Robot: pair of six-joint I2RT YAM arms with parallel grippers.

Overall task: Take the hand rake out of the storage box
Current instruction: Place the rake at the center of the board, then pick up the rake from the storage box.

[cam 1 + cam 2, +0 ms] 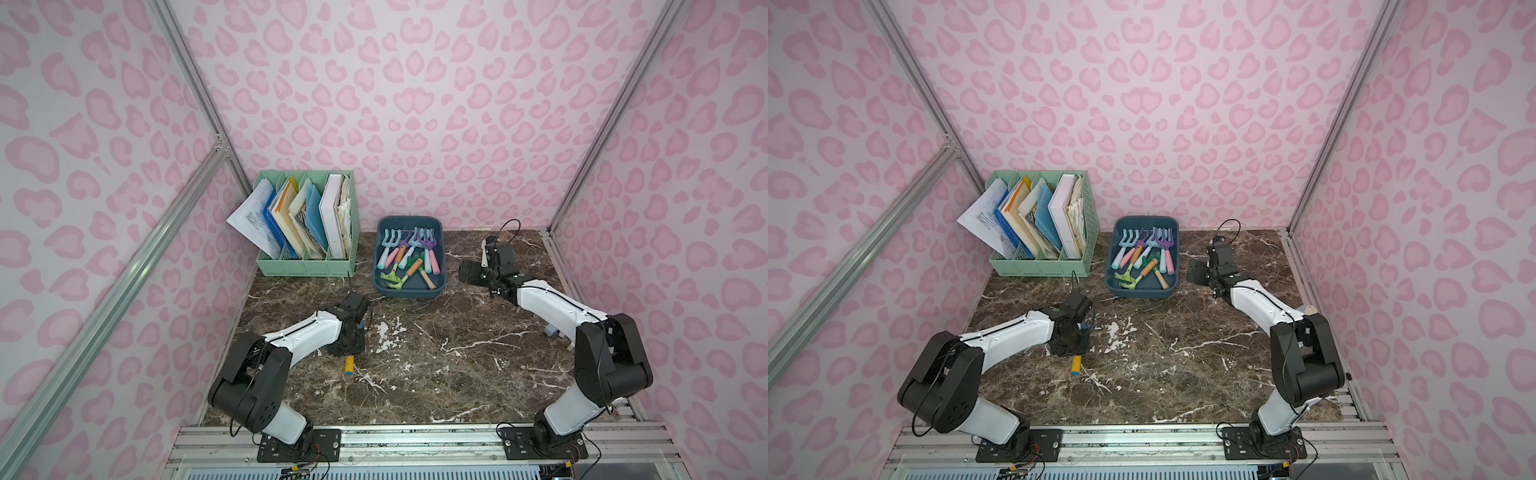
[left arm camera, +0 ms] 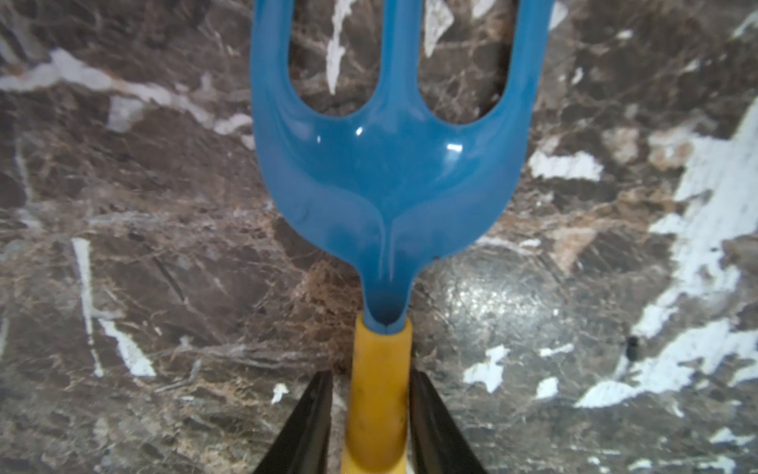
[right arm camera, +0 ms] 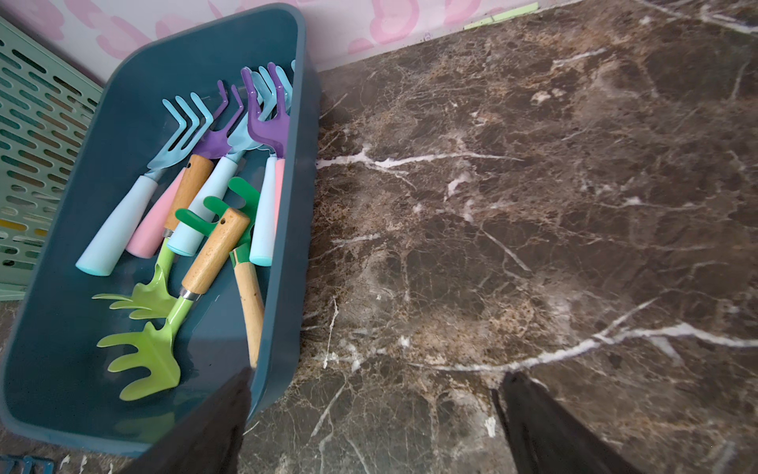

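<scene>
A blue hand rake [image 2: 385, 176] with a yellow handle lies flat on the marble table, outside the storage box. My left gripper [image 2: 369, 373] straddles its handle, jaws slightly apart, with marble showing between one finger and the handle. In both top views the yellow handle end [image 1: 348, 365] [image 1: 1076, 365] and a bit of the blue head stick out from under the left wrist. The dark teal storage box [image 1: 409, 293] [image 1: 1142, 293] [image 3: 299, 205] stands at the back centre and holds several more hand rakes [image 1: 409, 255] [image 3: 197, 230]. My right gripper [image 3: 377, 371] [image 1: 467, 272] hovers wide open just right of the box, with nothing in it.
A mint-green slotted file rack [image 1: 307, 232] full of papers and folders stands left of the box, against the back wall. Pink patterned walls close in the table on three sides. A small pale object [image 1: 552, 331] lies partly hidden behind the right arm.
</scene>
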